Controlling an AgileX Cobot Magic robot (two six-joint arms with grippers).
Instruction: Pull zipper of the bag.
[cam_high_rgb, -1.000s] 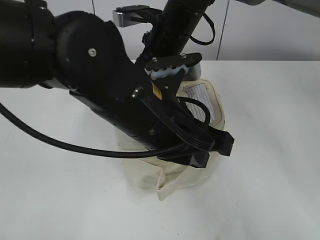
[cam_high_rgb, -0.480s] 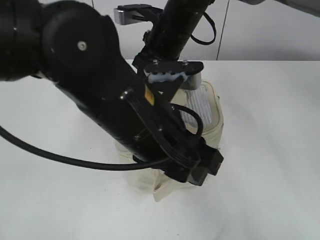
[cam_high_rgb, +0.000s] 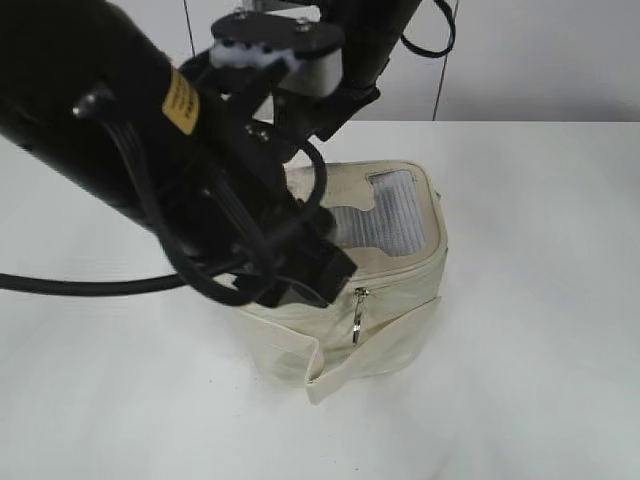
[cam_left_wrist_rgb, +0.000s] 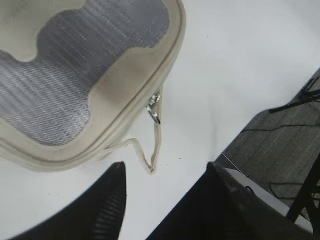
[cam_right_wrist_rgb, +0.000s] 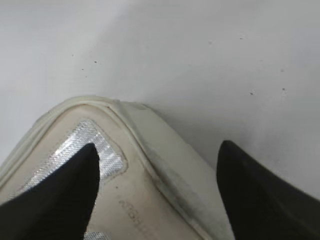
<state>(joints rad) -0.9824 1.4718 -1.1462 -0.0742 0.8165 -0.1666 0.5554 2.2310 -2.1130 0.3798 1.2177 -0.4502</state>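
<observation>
Looming over the bag (cam_high_rgb: 345, 310) on the white table (cam_high_rgb: 540, 300), both pincers (cam_left_wrist_rgb: 165, 200) (cam_right_wrist_rgb: 157, 185) hang open and empty.

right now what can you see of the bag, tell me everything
The bag is small, boxy, cream fabric, standing upright on the white table. Its rounded top has a silvery mesh panel. A silver zipper pull hangs down the front below the rim; a loose strap wraps low. Neither gripper visibly holds it.

bare table (cam_high_rgb: 540, 300) right of bag (cam_high_rgb: 380, 340)
</observation>
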